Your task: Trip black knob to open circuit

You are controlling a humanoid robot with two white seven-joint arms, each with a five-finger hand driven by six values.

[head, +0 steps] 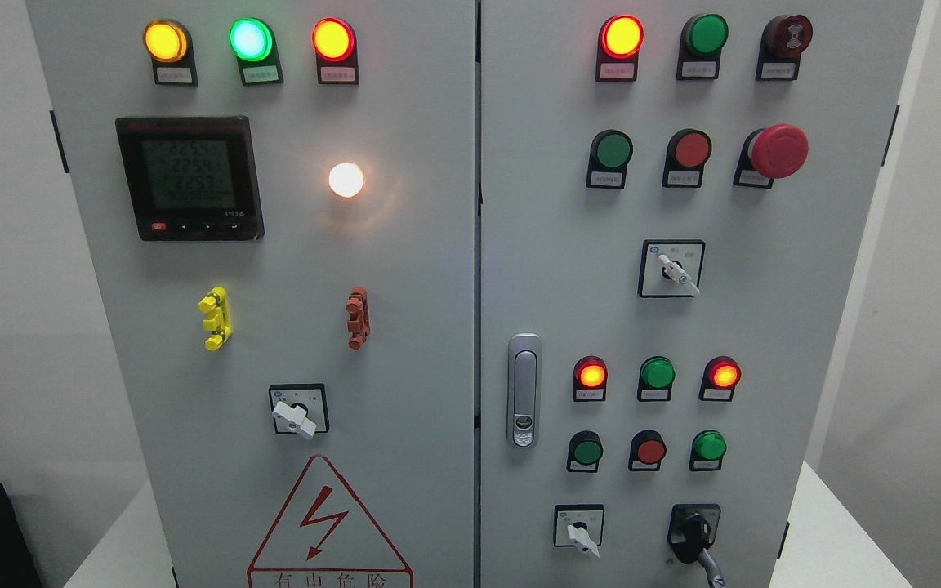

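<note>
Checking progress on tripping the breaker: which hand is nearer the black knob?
Neither can be judged: no hand or arm shows. The black knob sits untouched at the cabinet's lower right.

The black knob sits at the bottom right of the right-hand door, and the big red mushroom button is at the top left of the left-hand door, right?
Not quite. The black knob is placed as you say, but the head view shows the red mushroom button on the right-hand door, upper right.
</note>
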